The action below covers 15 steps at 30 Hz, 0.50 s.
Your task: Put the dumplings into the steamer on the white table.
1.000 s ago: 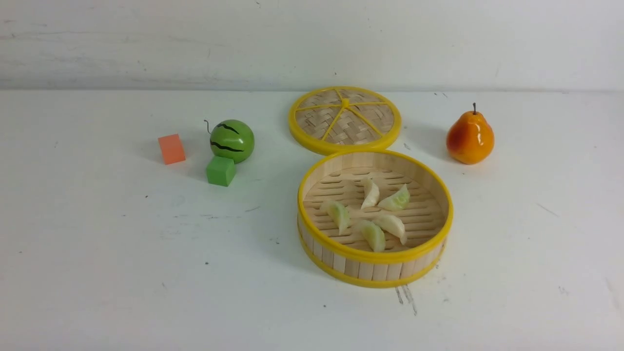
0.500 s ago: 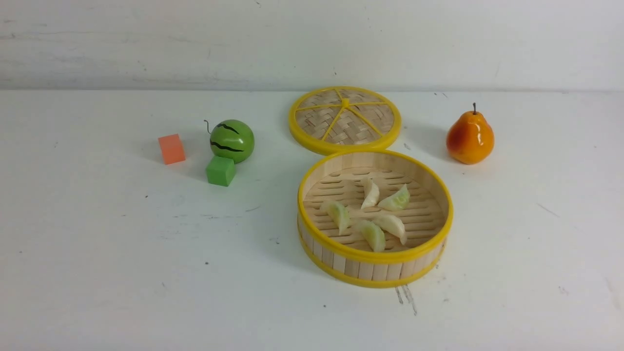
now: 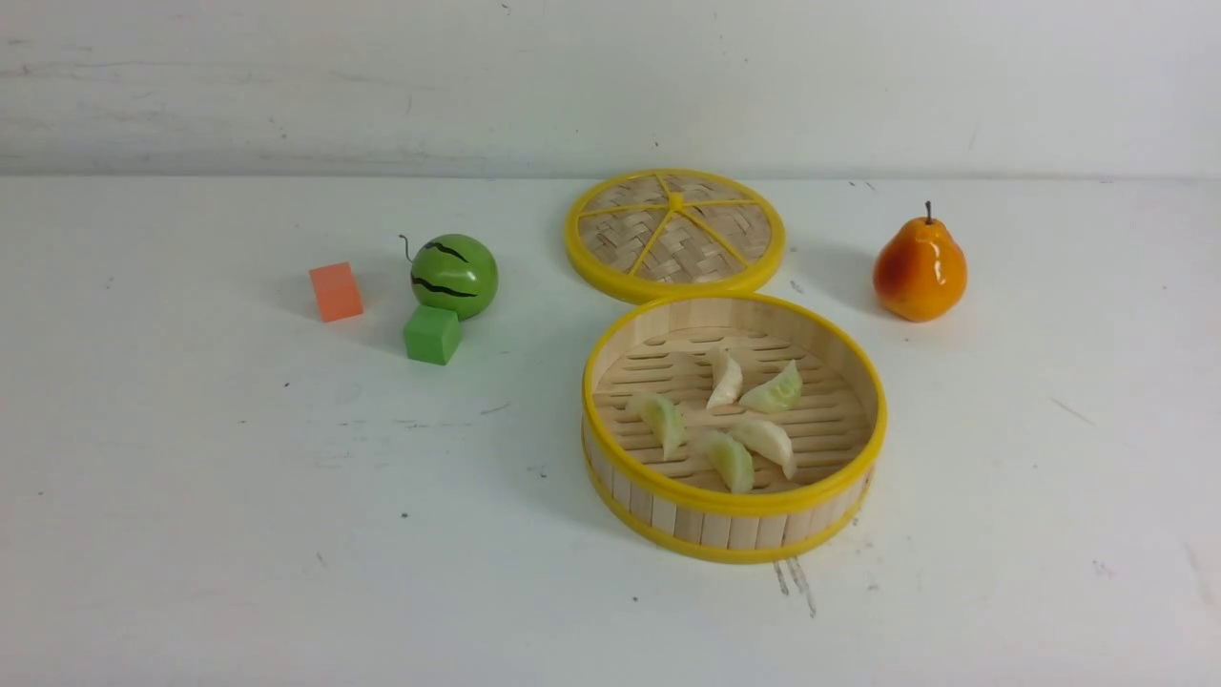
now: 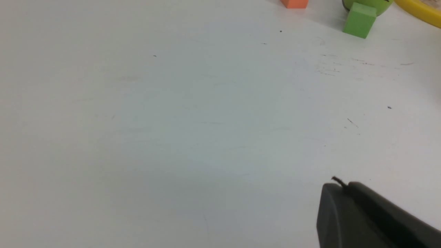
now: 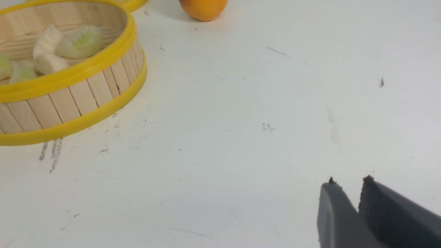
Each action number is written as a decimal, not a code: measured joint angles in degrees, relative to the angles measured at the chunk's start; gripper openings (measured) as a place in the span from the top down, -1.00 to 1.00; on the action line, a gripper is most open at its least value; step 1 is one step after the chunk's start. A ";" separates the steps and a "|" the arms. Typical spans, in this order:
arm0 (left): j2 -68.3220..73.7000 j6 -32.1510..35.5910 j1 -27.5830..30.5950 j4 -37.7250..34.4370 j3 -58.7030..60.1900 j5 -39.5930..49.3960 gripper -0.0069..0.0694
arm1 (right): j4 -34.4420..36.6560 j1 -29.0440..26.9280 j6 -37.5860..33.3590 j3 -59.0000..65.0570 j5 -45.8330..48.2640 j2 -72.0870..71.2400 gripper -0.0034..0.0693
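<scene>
The steamer [image 3: 734,501], a round bamboo basket with yellow rims, stands right of centre on the white table [image 3: 238,525]. Several pale crescent dumplings [image 3: 725,379] lie on its slatted floor. The right wrist view shows the steamer [image 5: 69,100] with dumplings [image 5: 81,43] inside, well away from my right gripper [image 5: 349,179]. That gripper hangs over bare table, open by a narrow gap with nothing between its fingers. My left gripper [image 4: 342,184] is shut and empty over bare table. Neither arm shows in the front view.
The woven yellow-rimmed lid [image 3: 674,234] lies flat just behind the steamer. An orange pear [image 3: 919,270] stands at the back right. A green striped ball [image 3: 454,276], a green cube [image 3: 432,334] and an orange cube [image 3: 336,291] sit at the left.
</scene>
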 joint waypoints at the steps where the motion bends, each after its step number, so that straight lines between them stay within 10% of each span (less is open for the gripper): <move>1: 0.00 0.00 0.00 0.00 0.00 0.00 0.81 | 0.00 0.00 0.00 0.00 0.00 0.00 0.59; 15: 0.00 0.00 0.00 0.00 0.00 0.00 0.78 | 0.00 0.00 0.00 0.00 0.00 0.00 0.59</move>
